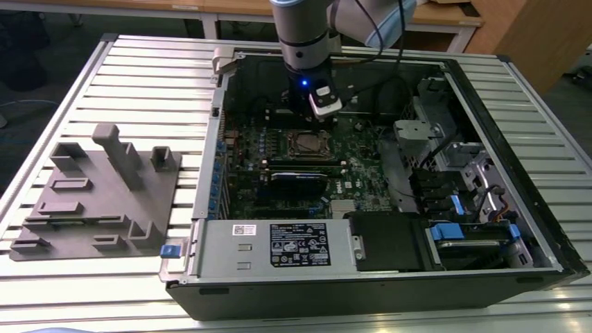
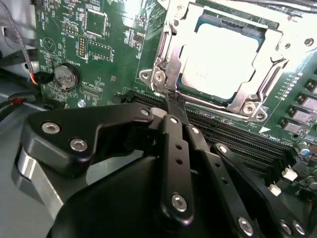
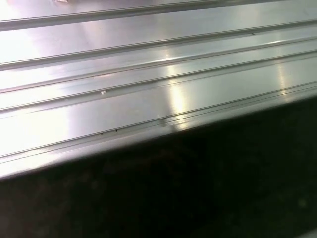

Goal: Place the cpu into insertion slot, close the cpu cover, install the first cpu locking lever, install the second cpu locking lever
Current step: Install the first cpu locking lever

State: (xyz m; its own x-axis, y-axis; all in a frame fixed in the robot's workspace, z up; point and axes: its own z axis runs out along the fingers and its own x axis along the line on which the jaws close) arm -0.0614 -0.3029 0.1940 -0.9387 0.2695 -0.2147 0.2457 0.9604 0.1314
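Room light is striking the slatted metal table (image 1: 138,62) brightly, and white glare is streaking along its slats in the first wrist view. The computer case (image 1: 370,298) interior is lying in shadow. Glare is washing the cpu (image 2: 220,59) near-white in the second wrist view.

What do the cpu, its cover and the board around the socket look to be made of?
The cpu: metal top, silver-grey, glaring pale under the light in the second wrist view. The cpu cover: thin stamped metal, probably steel, shiny, with sharp reflections and bent edges. The circuit board: green laminate, likely fibreglass, fairly matte, carrying fine traces and soldered parts.
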